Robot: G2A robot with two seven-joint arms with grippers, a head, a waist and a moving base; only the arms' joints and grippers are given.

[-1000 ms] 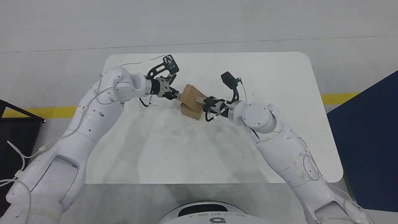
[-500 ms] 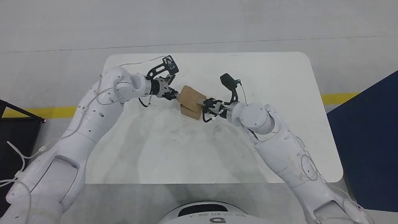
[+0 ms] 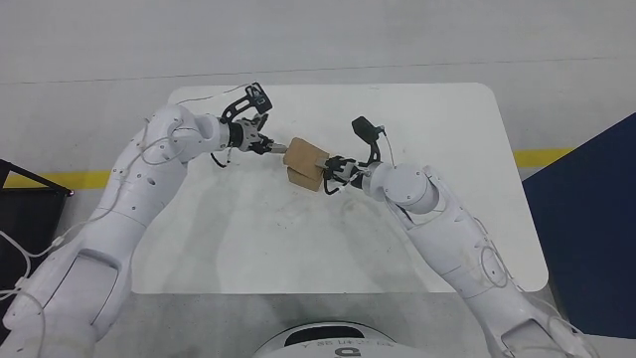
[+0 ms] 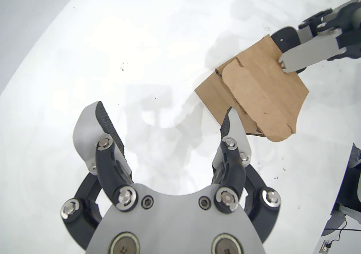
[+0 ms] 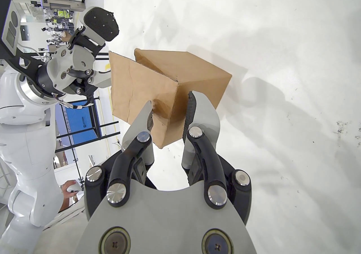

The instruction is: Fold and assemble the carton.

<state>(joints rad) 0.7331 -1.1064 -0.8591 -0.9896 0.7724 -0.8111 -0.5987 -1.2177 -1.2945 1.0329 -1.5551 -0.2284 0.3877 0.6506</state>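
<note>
- We see the small brown cardboard carton [image 3: 306, 162] just left of the middle of the top view, a little above centre, over the white rounded-corner table [image 3: 447, 219].
- It is partly folded into a box shape, and 1 flat flap stands out from the side that faces the left arm.
- We cannot tell whether its underside rests on the table.
- The right gripper [image 5: 170, 104] pinches the carton. Its 2 fingers are pressed onto the cardboard from opposite sides, at the carton's right-hand end in the top view.
- The right arm runs from that grip down toward the lower right of the top view.
- The left gripper [image 4: 163, 108] is spread wide, with nothing between its 2 fingers.
- In the top view it sits just left of the carton, in the upper-left part of the table.
- 1 of its fingertips lies right by the edge of the flap, and we cannot tell whether it touches the cardboard. The other fingertip is well clear of the carton.
- The left arm runs from there down to the lower left corner of the top view.
- The table surface around the carton is scuffed with small dark specks.
- Around the table lies a grey floor [image 3: 318, 20], with a yellow line [image 3: 542, 157] beside the table's right edge.
- A dark blue panel [image 3: 596, 219] fills the right margin of the top view.
</note>
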